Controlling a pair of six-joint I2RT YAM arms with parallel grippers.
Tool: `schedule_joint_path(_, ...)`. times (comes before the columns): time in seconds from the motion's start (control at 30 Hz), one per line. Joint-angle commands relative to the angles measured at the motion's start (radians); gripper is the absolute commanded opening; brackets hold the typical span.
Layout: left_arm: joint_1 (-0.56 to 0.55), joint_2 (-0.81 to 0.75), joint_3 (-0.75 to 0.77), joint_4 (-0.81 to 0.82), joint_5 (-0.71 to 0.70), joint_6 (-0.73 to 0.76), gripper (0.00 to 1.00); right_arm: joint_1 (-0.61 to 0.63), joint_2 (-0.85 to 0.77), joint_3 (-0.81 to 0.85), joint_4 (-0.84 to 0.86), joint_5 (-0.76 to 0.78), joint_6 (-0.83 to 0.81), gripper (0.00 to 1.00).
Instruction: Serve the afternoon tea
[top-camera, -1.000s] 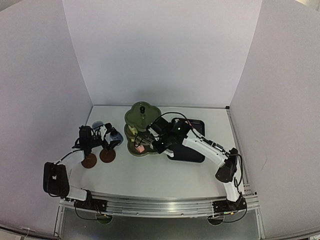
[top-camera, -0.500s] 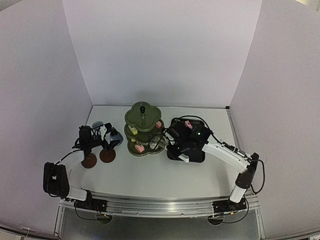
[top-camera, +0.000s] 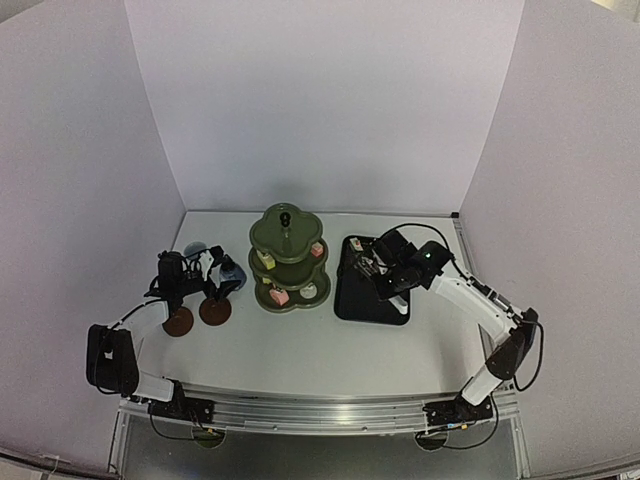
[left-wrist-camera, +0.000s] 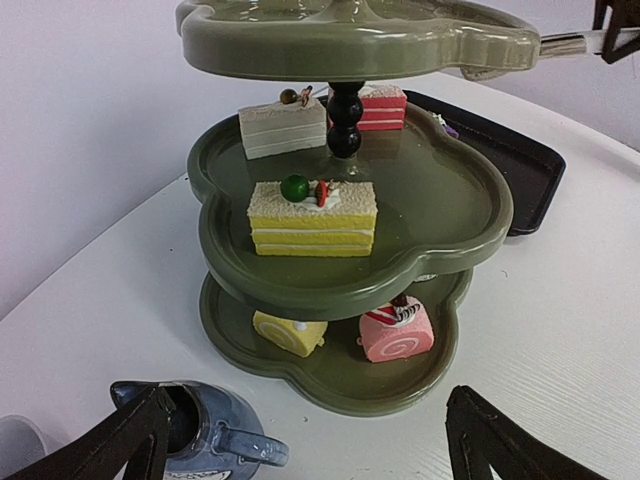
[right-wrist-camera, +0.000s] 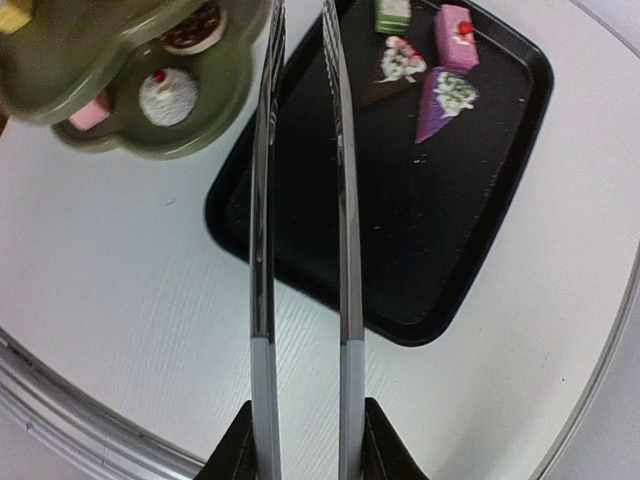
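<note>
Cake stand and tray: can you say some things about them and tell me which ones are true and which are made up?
1. The yellow cake sits on the middle tier of the green stand. True.
2. The pink swirl roll is on the top tier. False: it lies on the bottom tier.
3. The right gripper holds the metal tongs. True.
4. The black tray is bare. False: four small cakes lie at its far end.
</note>
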Motion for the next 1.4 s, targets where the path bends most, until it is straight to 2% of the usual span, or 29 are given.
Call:
schedule_joint_path(0.0, -0.004, -0.033, 0.005, 0.007, -0.004, 0.015, 0.96, -0.089, 0.093, 0.057, 0.065, 0.042, -0.036, 0.27)
schedule_joint_path(0.27, -0.004, -0.035, 0.000, 0.006, -0.008, 0.018, 0.96, -0.202, 0.292, 0.179, 0.144, -0.015, -0.101, 0.30)
schedule_joint_path(0.53, -0.004, -0.030, 0.001, 0.001, -0.019, 0.034, 0.96, -0.243, 0.424, 0.279, 0.164, -0.054, -0.125, 0.31)
schedule_joint_path(0.77, -0.005, -0.027, 0.000, 0.000, -0.020, 0.040, 0.96, -0.252, 0.465, 0.294, 0.168, -0.090, -0.137, 0.33)
schedule_joint_path(1.37, -0.004, -0.025, 0.008, -0.011, -0.020, 0.043, 0.96, -0.254, 0.530, 0.316, 0.168, -0.034, -0.152, 0.35)
